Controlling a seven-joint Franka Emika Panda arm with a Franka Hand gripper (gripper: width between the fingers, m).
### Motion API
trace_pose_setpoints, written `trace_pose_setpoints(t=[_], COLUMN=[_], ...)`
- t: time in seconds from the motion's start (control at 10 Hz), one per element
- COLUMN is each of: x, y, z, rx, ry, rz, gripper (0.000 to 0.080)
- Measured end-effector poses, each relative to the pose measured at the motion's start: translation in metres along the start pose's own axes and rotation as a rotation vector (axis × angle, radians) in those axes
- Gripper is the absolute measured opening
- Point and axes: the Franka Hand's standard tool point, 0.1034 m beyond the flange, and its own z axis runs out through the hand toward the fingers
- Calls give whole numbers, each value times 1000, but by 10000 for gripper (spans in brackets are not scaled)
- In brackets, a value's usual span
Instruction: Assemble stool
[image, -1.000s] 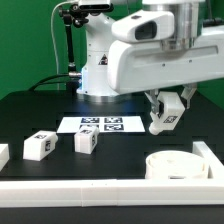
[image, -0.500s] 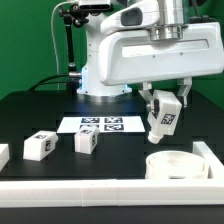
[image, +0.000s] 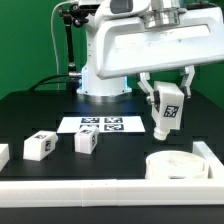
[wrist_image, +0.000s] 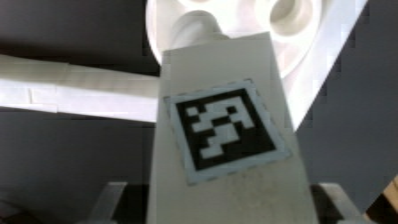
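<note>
My gripper is shut on a white stool leg with a square tag, holding it in the air, slightly tilted, above the table at the exterior view's right. The round white seat lies on the table below and in front of it. In the wrist view the held leg fills the middle, running out from my gripper, with a finger on each side. The seat shows beyond the leg's far end. Two more tagged legs lie on the table at the left.
The marker board lies flat behind the loose legs. A long white rail runs along the front edge, and another stands at the right beside the seat. A further white part shows at the left edge. The robot base stands behind.
The arm has risen, carrying the held leg upward. The parts on the table have not moved.
</note>
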Motion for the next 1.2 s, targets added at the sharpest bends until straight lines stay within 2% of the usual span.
trace_pose_setpoints(t=[0.4,0.5,0.6,0.8,0.9,1.1,1.2], x=[-2,-6,-6,-2,1,1,3], y=[-1,-2,-12,-43,-48,-47,-45], z=[2,4,6,15,16,17,16], rx=[1,17,30,63,63,62,52], ry=[-5,-29,-34,-38,-23,-22,9], rz=[-2,22,48,75,85,84,85], gripper=[330,330,330,330,330,330,330])
